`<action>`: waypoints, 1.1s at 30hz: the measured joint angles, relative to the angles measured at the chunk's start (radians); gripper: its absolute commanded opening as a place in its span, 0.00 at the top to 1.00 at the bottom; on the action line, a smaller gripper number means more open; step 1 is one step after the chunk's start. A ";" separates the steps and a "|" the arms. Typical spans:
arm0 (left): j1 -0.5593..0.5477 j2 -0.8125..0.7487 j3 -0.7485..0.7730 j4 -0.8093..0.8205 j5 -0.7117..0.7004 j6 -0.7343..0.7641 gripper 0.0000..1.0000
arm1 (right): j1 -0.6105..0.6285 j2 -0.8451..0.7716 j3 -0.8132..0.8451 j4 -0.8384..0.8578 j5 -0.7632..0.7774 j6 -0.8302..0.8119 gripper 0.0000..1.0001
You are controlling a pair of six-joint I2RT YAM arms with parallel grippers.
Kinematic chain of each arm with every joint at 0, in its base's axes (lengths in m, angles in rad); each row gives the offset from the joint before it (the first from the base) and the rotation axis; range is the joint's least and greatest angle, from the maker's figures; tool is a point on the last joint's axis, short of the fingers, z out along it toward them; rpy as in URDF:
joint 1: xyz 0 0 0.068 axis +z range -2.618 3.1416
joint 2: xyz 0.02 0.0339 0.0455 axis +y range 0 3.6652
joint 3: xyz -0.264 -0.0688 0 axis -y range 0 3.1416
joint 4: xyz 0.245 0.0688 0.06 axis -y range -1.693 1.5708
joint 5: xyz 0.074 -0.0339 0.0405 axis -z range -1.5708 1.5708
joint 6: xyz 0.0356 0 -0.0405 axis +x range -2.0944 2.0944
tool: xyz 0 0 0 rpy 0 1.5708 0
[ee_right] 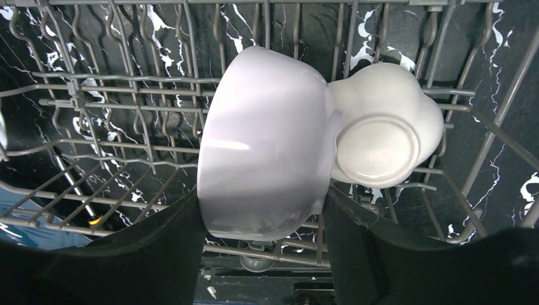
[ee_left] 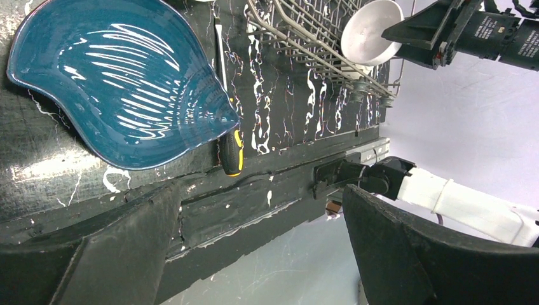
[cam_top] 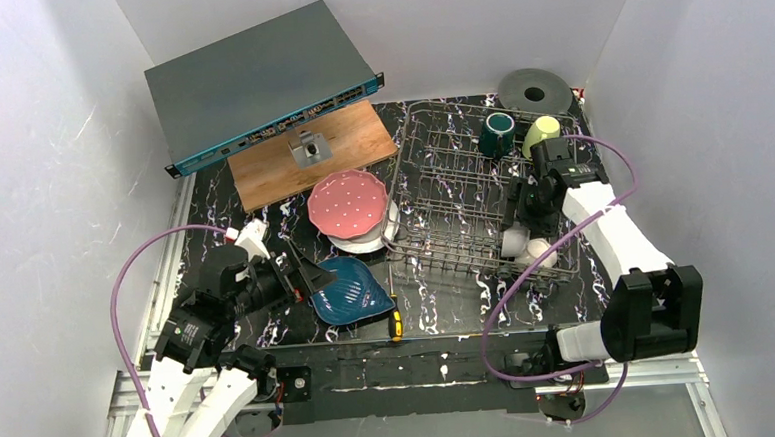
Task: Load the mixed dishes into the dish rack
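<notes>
The dish rack (cam_top: 453,200) stands right of centre. My right gripper (cam_top: 517,227) reaches into its near right corner. In the right wrist view the gripper (ee_right: 264,219) is shut on the white bowl (ee_right: 267,140), which is tipped on its side. The bowl leans against the cream flower-shaped dish (ee_right: 381,133). The dark teal mug (cam_top: 499,133) and the yellow-green mug (cam_top: 542,130) stand at the rack's far right. The pink dotted plate (cam_top: 348,203) lies on the white plate (cam_top: 363,243), left of the rack. My left gripper (cam_top: 316,274) is open and empty beside the dark blue plate (cam_top: 352,288).
A yellow-and-black screwdriver (cam_top: 393,313) lies between the blue plate and the rack. A wooden board (cam_top: 349,140) with a small metal part lies at the back. A flat grey device (cam_top: 256,85) leans behind it. A grey roll (cam_top: 535,91) sits behind the rack.
</notes>
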 measured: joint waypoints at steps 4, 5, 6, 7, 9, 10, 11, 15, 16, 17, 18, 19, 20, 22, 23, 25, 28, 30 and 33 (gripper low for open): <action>0.000 -0.002 0.000 0.000 0.000 0.000 0.02 | 0.039 0.032 0.009 -0.002 0.039 -0.004 0.99; 0.000 -0.002 0.000 0.000 0.000 0.000 0.02 | 0.050 0.043 0.011 -0.002 0.058 -0.006 0.99; 0.000 -0.002 0.000 0.000 0.000 0.000 0.02 | 0.058 0.056 0.012 -0.003 0.078 -0.008 0.99; 0.000 -0.002 0.000 0.000 0.000 0.000 0.02 | 0.066 0.059 0.013 -0.005 0.083 -0.008 0.99; 0.000 -0.002 0.000 0.000 0.000 0.000 0.02 | 0.092 0.069 0.026 -0.007 0.120 -0.010 0.99; 0.000 -0.002 0.000 0.000 0.000 0.000 0.02 | 0.106 0.074 0.030 -0.008 0.137 -0.010 0.99; 0.000 -0.002 0.000 0.000 0.000 0.000 0.02 | 0.117 0.080 0.034 -0.010 0.153 -0.011 0.99; 0.000 -0.002 -0.002 0.000 0.000 0.000 0.02 | 0.166 0.109 0.055 -0.019 0.217 -0.016 0.94; 0.000 -0.002 -0.002 0.000 0.000 0.000 0.02 | 0.176 0.114 0.059 -0.023 0.228 -0.016 0.86; 0.000 -0.002 -0.002 0.000 0.000 0.000 0.02 | 0.185 0.120 0.063 -0.026 0.237 -0.016 0.78; 0.000 -0.002 -0.002 0.000 0.000 0.000 0.02 | 0.196 0.127 0.069 -0.030 0.249 -0.017 0.71; 0.000 -0.002 -0.002 0.000 0.000 0.000 0.02 | 0.203 0.132 0.073 -0.034 0.259 -0.018 0.57; 0.000 -0.002 -0.002 0.000 0.001 0.000 0.02 | 0.228 0.150 0.087 -0.047 0.285 -0.018 0.39; 0.000 -0.001 -0.002 0.000 0.001 0.001 0.02 | 0.255 0.163 0.095 -0.058 0.306 -0.018 0.29; 0.000 0.002 -0.002 0.000 0.001 0.001 0.02 | 0.264 0.169 0.098 -0.060 0.317 -0.019 0.25; 0.000 0.010 -0.002 0.000 0.003 0.001 0.02 | 0.301 0.199 0.110 -0.075 0.351 -0.023 0.12; 0.000 0.013 -0.002 0.000 0.005 0.002 0.02 | 0.363 0.268 0.108 -0.092 0.391 -0.024 0.02; 0.000 0.016 -0.001 -0.002 0.005 0.002 0.02 | 0.396 0.272 0.106 -0.090 0.410 -0.026 0.02; 0.000 0.016 -0.001 -0.008 0.005 0.003 0.02 | 0.418 0.276 0.098 -0.087 0.415 -0.035 0.02</action>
